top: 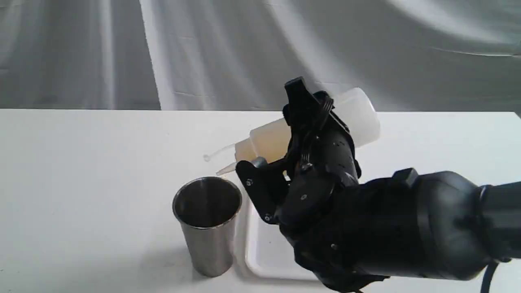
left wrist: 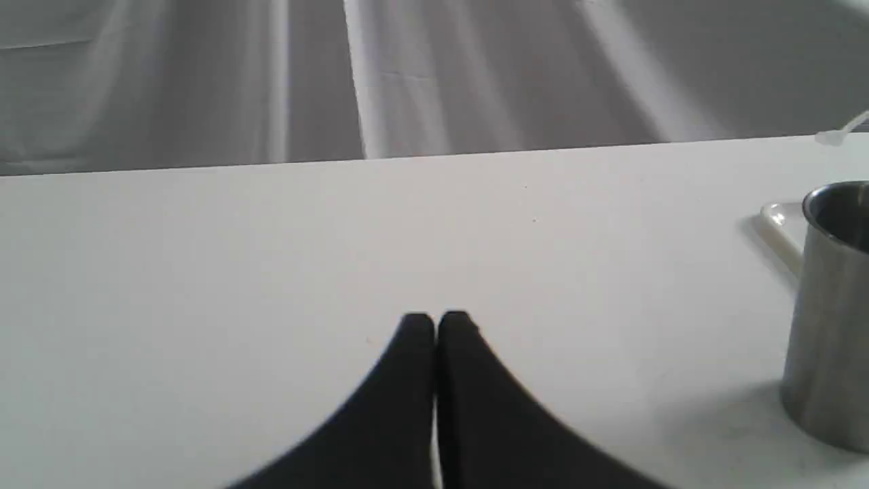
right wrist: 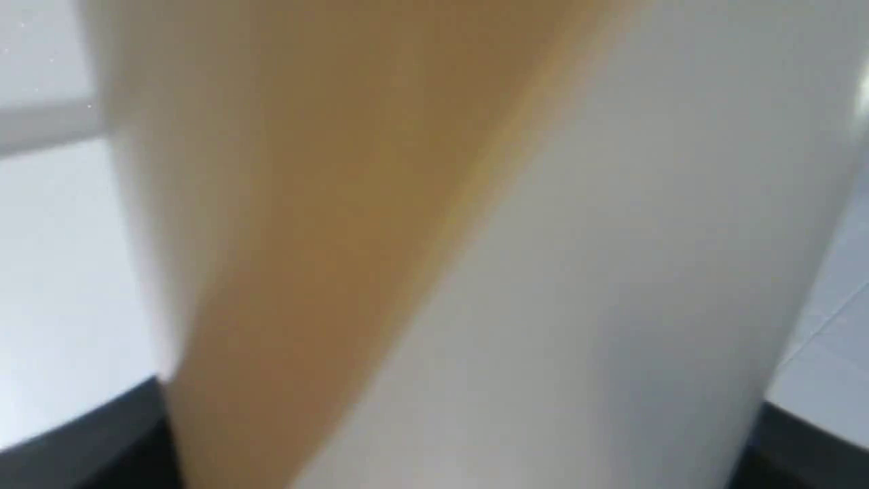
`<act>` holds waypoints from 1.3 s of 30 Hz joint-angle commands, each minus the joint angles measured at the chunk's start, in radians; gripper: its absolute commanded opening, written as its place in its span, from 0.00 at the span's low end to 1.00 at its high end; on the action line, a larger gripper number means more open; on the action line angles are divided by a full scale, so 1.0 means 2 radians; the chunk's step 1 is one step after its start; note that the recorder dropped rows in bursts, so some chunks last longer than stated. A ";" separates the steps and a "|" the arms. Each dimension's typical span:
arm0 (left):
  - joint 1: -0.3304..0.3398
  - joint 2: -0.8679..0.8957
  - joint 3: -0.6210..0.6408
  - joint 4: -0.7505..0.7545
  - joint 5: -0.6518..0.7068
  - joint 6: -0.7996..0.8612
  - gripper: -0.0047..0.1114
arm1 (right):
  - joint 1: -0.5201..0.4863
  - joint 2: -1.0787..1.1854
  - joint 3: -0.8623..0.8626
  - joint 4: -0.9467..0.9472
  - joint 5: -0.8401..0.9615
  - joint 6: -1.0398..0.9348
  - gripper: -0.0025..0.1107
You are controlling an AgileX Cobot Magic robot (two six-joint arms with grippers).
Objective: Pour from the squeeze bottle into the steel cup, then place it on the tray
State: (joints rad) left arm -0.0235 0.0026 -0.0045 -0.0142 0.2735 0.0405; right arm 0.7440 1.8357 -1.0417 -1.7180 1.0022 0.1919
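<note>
The squeeze bottle (top: 268, 140) is tipped almost flat in the air, its cone nozzle (top: 226, 169) pointing down-left just above the far rim of the steel cup (top: 207, 224). Its cap strap (top: 217, 154) sticks out to the left. My right gripper (top: 281, 136) is shut around the bottle's middle. No stream of liquid shows. In the right wrist view the bottle (right wrist: 543, 272) fills the picture, with amber liquid (right wrist: 305, 238) slanted inside. The white tray (top: 264, 252) lies right of the cup, mostly under my right arm. My left gripper (left wrist: 434, 319) is shut and empty over bare table, left of the cup (left wrist: 831, 305).
The white table (top: 81, 183) runs to a far edge in front of a grey cloth backdrop (top: 244, 49). A corner of the tray (left wrist: 777, 224) shows behind the cup in the left wrist view. My right arm (top: 407, 228) covers the near right of the table.
</note>
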 commanded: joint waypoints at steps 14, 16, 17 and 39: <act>0.001 -0.001 0.002 -0.001 -0.004 -0.002 0.04 | -0.005 -0.008 -0.001 -0.013 0.015 0.092 0.02; 0.001 -0.001 0.002 -0.001 -0.004 -0.002 0.04 | -0.009 -0.007 -0.001 -0.013 0.015 0.094 0.02; 0.001 -0.001 0.002 -0.001 -0.004 -0.002 0.04 | -0.011 -0.007 -0.001 -0.013 0.015 0.098 0.02; 0.001 -0.001 0.002 -0.001 -0.004 -0.001 0.04 | -0.013 -0.007 0.040 -0.013 0.000 0.255 0.02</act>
State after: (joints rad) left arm -0.0235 0.0026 -0.0045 -0.0142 0.2735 0.0405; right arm 0.7259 1.8357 -0.9610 -1.7175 0.9887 0.6513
